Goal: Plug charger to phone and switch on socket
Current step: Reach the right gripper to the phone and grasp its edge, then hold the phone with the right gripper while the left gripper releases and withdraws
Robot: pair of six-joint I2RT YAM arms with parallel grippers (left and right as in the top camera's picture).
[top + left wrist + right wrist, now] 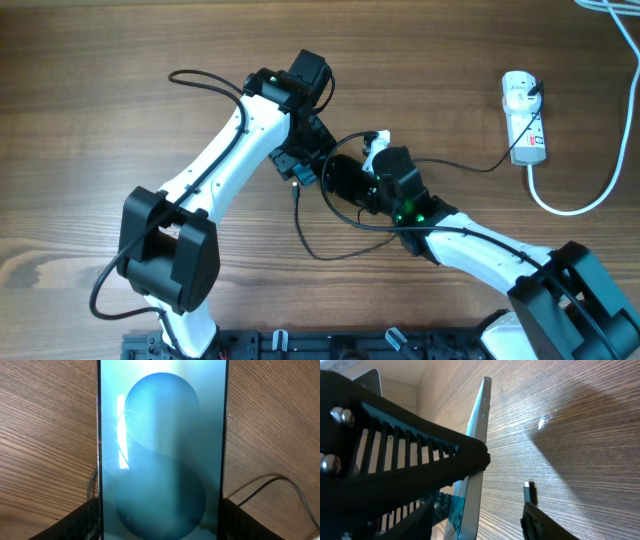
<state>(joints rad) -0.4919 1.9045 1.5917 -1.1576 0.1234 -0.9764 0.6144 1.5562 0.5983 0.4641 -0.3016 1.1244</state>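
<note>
In the left wrist view the phone [160, 435] fills the frame, turquoise screen with a round shape. My left gripper [160, 527] is shut on it by its two long sides. In the right wrist view the phone [479, 435] shows edge-on between the spread fingers of my right gripper [477, 512], which is open. The charger's small plug tip [529, 491] shows at the end of the right finger, apart from the phone. From overhead both grippers [300, 165] [338, 177] meet mid-table and hide the phone. The charger's thin black cable [310, 240] loops below them and runs to the socket [524, 118].
The socket's thick white lead [600, 200] curves along the right edge of the wooden table [100, 120]. A stretch of the black cable [272, 482] lies on the wood beside the phone. Both arm bases stand at the front edge.
</note>
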